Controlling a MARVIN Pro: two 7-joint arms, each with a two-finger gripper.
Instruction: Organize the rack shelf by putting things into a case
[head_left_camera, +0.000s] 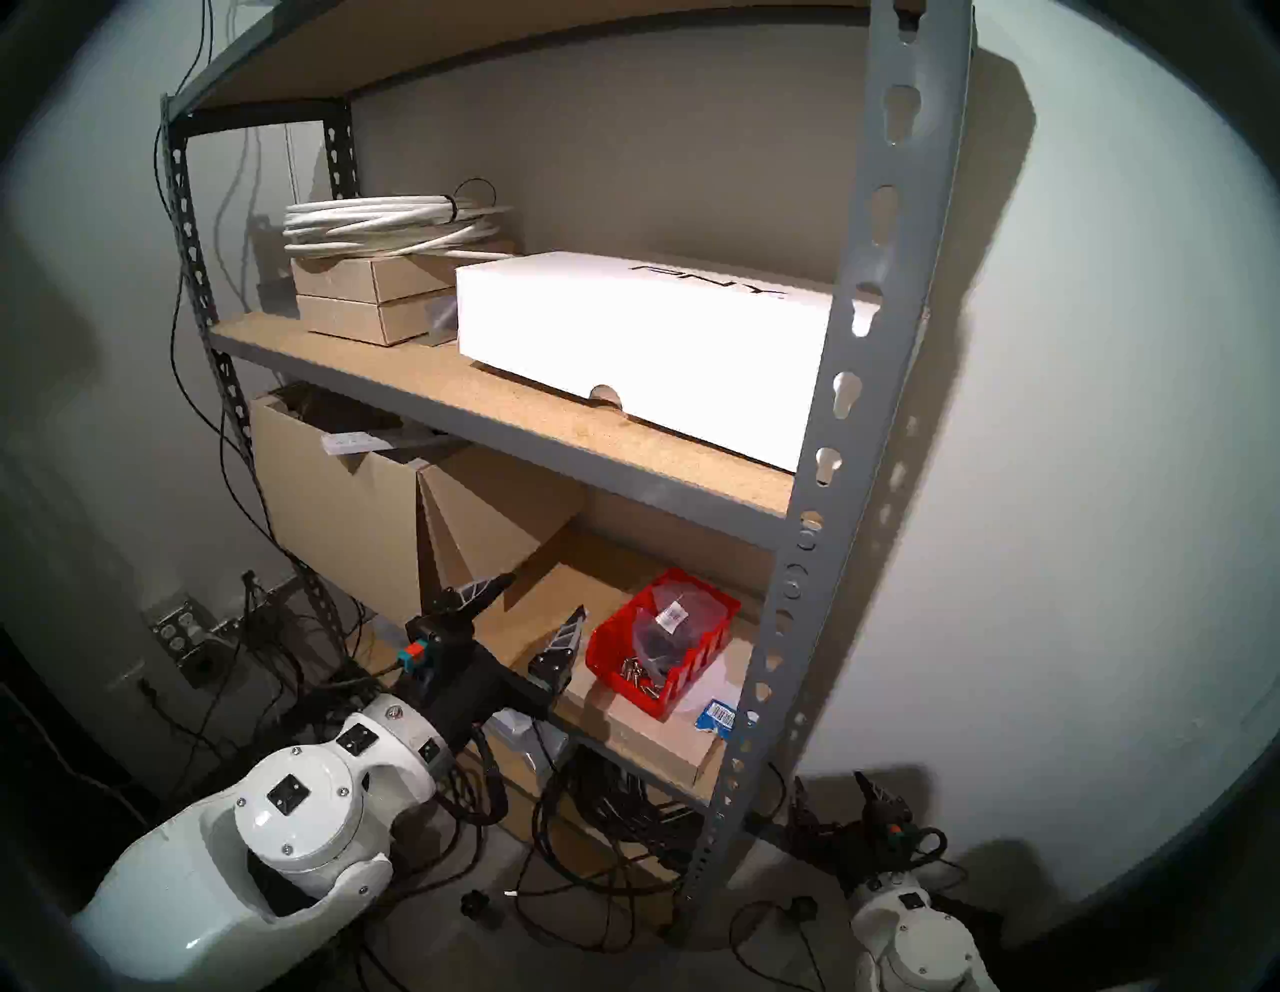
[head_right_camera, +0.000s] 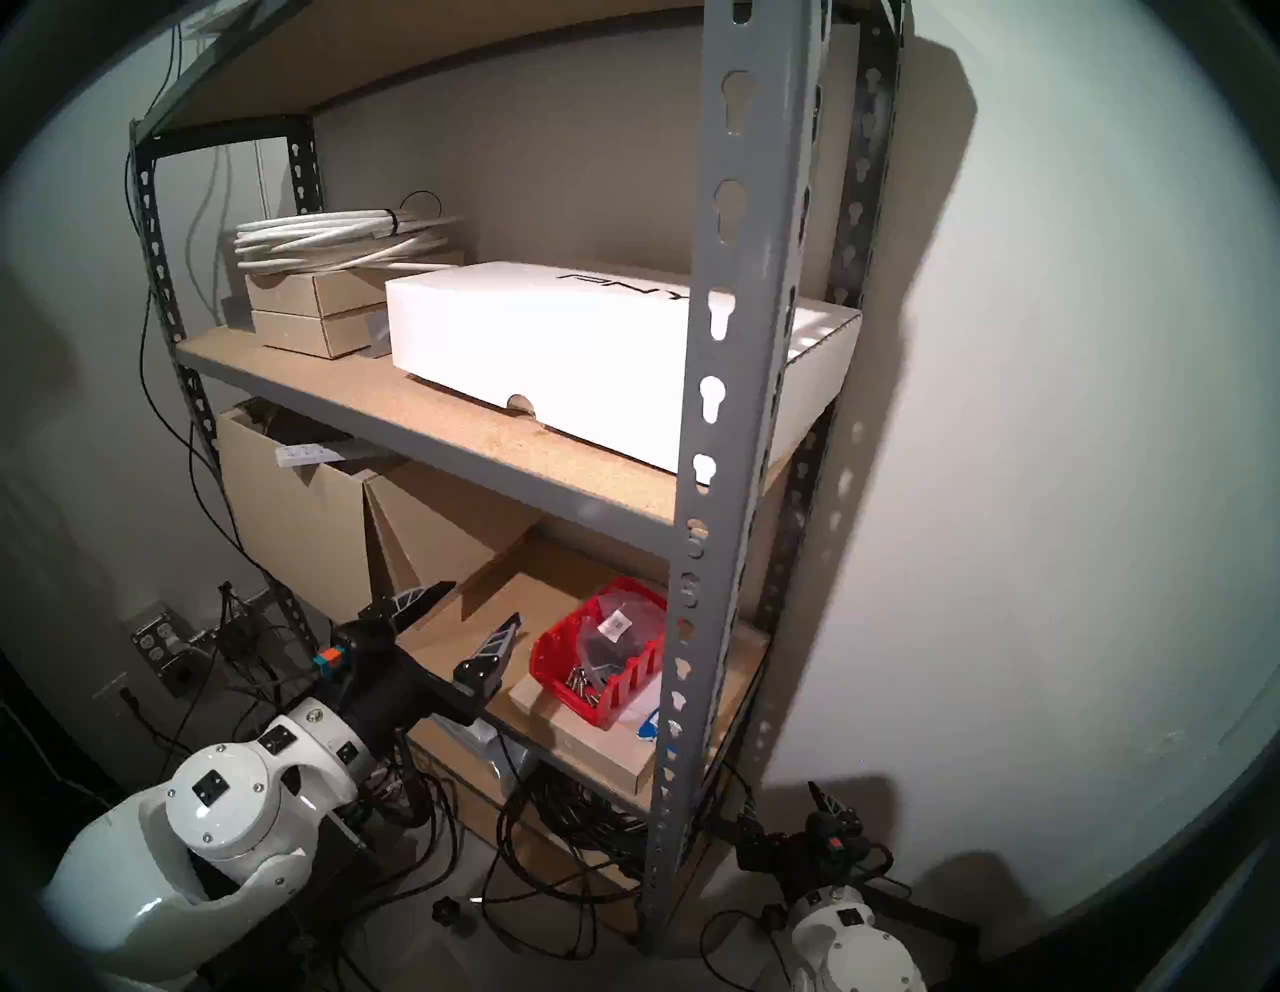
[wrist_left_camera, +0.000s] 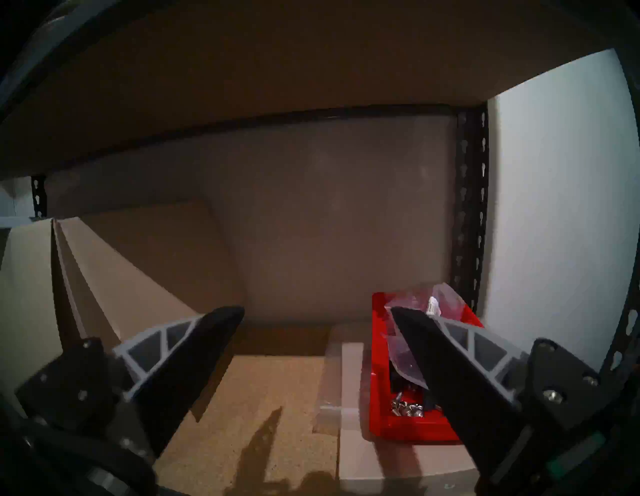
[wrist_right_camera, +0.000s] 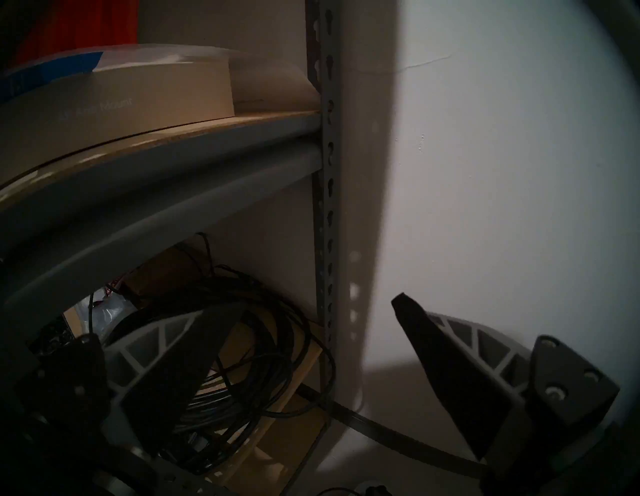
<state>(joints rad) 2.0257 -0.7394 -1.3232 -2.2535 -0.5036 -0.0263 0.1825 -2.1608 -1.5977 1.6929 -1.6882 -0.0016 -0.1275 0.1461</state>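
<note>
The grey rack shelf (head_left_camera: 866, 277) has tan boards. On its lower board the red case (head_left_camera: 692, 665) sits on a flat tan box, at the right by the front upright. Clear bags of black parts (head_left_camera: 668, 616), the top one with a white barcode label, lie inside it, over loose silver screws (head_left_camera: 641, 675). My left gripper (head_left_camera: 544, 596) is open and empty, just left of the case at the shelf's front edge. In the left wrist view my left gripper (wrist_left_camera: 317, 310) has its right finger in front of the case (wrist_left_camera: 408, 427) and bags (wrist_left_camera: 426, 304). My right gripper (wrist_right_camera: 318, 303) is open and empty, low near the floor right of the rack (head_left_camera: 880, 803).
A tall cardboard box with an open flap (head_left_camera: 346, 512) stands left of my left gripper. A blue-labelled packet (head_left_camera: 720, 713) lies beside the case. The upper board holds a white PNY box (head_left_camera: 644, 332), small tan boxes (head_left_camera: 367, 298) and a white cable coil (head_left_camera: 388, 222). Black cables (head_left_camera: 623, 810) fill the bottom.
</note>
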